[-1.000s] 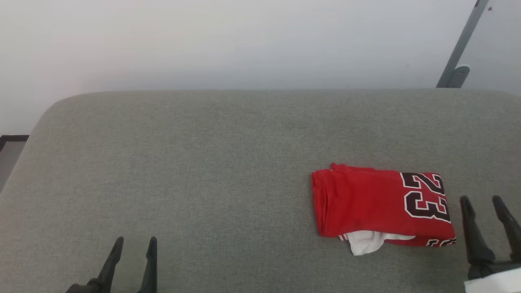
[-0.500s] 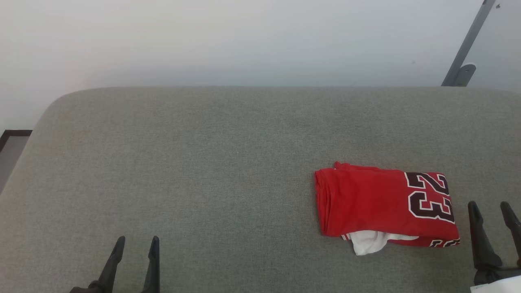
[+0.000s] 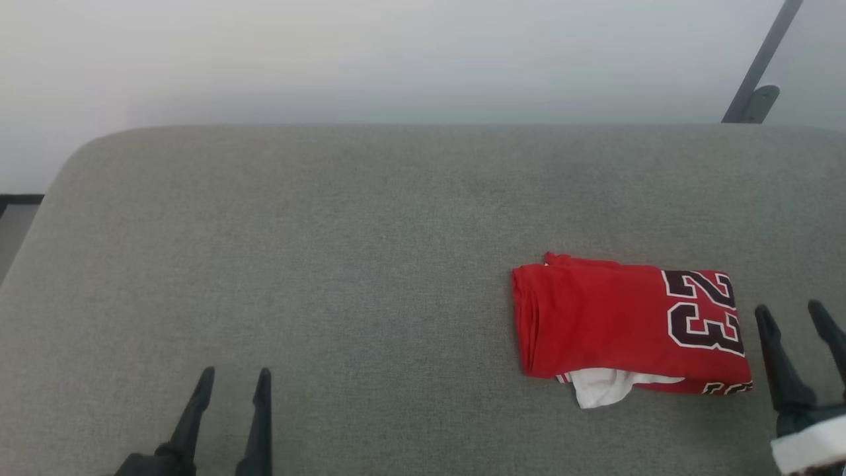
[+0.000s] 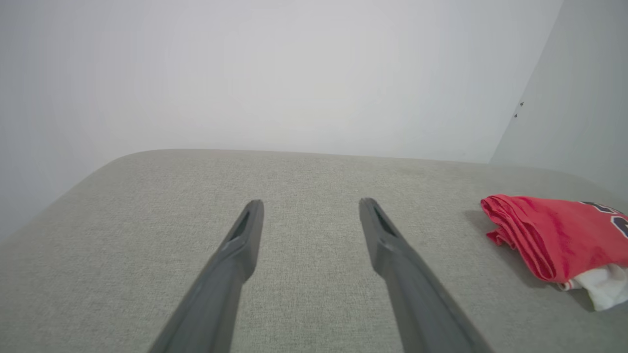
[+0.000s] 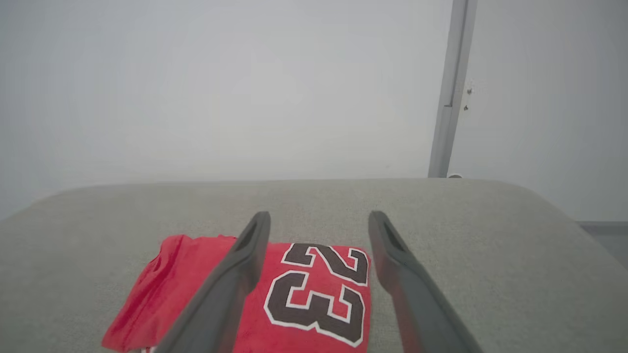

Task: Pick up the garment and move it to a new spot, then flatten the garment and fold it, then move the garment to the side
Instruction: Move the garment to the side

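Head view: the garment (image 3: 608,324) lies folded at the right of the grey pad (image 3: 330,264); the left gripper (image 3: 236,372) and right gripper (image 3: 789,307) are spread and empty. Left wrist view: the garment sits well aside. Right wrist view: the garment lies below the parted fingers (image 5: 235,274). The task is still under way.

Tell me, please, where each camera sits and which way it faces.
Head view: high on the robot, looking forward and down at the grey cushion and folded jersey; left fingers lower left, right fingers lower right, both pairs open.
Left wrist view: low over the cushion, looking along its own fingers toward the white wall; jersey at right edge.
Right wrist view: looking along its own fingers over the jersey's 23 toward the wall.
Shared: head and right wrist views both show the 23.
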`<state>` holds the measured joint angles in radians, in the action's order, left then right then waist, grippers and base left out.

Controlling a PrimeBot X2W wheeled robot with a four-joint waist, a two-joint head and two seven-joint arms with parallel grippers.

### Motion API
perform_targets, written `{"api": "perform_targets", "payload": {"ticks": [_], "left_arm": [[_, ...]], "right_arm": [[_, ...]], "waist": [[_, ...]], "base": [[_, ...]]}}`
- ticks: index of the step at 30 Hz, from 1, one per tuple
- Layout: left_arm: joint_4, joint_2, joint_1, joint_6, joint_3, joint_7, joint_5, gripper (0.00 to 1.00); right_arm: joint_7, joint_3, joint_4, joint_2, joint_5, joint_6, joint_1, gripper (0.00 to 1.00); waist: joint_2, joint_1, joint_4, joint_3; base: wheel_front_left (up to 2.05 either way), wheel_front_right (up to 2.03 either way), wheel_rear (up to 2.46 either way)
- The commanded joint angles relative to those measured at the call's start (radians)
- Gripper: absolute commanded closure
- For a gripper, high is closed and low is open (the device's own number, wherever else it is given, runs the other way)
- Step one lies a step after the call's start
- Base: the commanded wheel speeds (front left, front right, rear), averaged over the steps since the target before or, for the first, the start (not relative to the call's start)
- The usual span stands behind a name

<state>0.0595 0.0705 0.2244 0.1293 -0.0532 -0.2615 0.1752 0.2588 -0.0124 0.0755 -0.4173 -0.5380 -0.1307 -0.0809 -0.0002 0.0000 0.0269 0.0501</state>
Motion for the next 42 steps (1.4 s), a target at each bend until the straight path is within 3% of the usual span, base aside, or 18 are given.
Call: {"api": "perform_targets", "payload": {"ticks": [1, 14, 22, 28, 34, 36, 38, 40, 42], "left_arm": [[0.004, -0.001, -0.019, 0.002, 0.013, -0.004, -0.009, 0.0], [0.02, 0.007, -0.118, 0.002, 0.083, -0.004, 0.005, 0.0], [0.019, 0.008, -0.188, 0.002, 0.127, -0.004, 0.0, 0.0], [0.029, 0.0, -0.223, 0.002, 0.133, -0.004, 0.012, 0.0], [0.034, 0.002, -0.262, 0.002, 0.134, -0.004, -0.009, 0.0], [0.038, 0.002, -0.278, 0.002, 0.139, -0.004, -0.004, 0.0], [0.038, 0.003, -0.292, 0.002, 0.131, -0.004, -0.017, 0.0], [0.042, 0.006, -0.306, 0.002, 0.133, -0.004, -0.032, 0.0], [0.04, 0.005, -0.314, 0.002, 0.131, -0.004, -0.03, 0.0]], "right_arm": [[-0.018, 0.022, 0.018, -0.032, -0.014, 0.0, 0.031, 0.0], [-0.228, 0.154, 0.151, -0.246, -0.138, 0.001, 0.211, 0.0], [-0.458, 0.29, 0.23, -0.361, -0.26, 0.001, 0.298, 0.0], [-0.578, 0.325, 0.242, -0.39, -0.32, 0.001, 0.34, 0.0], [-0.703, 0.364, 0.24, -0.381, -0.375, 0.001, 0.351, 0.0], [-0.731, 0.374, 0.23, -0.384, -0.388, 0.001, 0.358, 0.53], [-0.746, 0.376, 0.224, -0.388, -0.395, 0.002, 0.365, 0.82], [-0.753, 0.374, 0.219, -0.393, -0.398, 0.002, 0.374, 0.98], [-0.759, 0.369, 0.211, -0.4, -0.4, 0.003, 0.382, 1.0]], "waist": [[0.0002, 0.0, 0.005, 0.011], [0.0002, 0.0, 0.049, 0.114], [0.0002, 0.0, 0.08, 0.188], [0.0002, 0.0, 0.082, 0.24], [0.0002, 0.0, 0.082, 0.288], [0.0002, 0.0, 0.082, 0.303], [0.0002, 0.0, 0.082, 0.318], [0.0002, 0.0, 0.08, 0.33], [0.0002, 0.0, 0.076, 0.34]], "base": [[0.0, 0.0, 0.0], [0.0, 0.0, 0.0], [0.0, 0.0, 0.0], [0.0, 0.0, 0.0], [0.0, 0.0, 0.0], [0.0, 0.0, 0.0], [0.0, 0.0, 0.0], [0.0, 0.0, 0.0], [0.0, 0.0, 0.0]]}}
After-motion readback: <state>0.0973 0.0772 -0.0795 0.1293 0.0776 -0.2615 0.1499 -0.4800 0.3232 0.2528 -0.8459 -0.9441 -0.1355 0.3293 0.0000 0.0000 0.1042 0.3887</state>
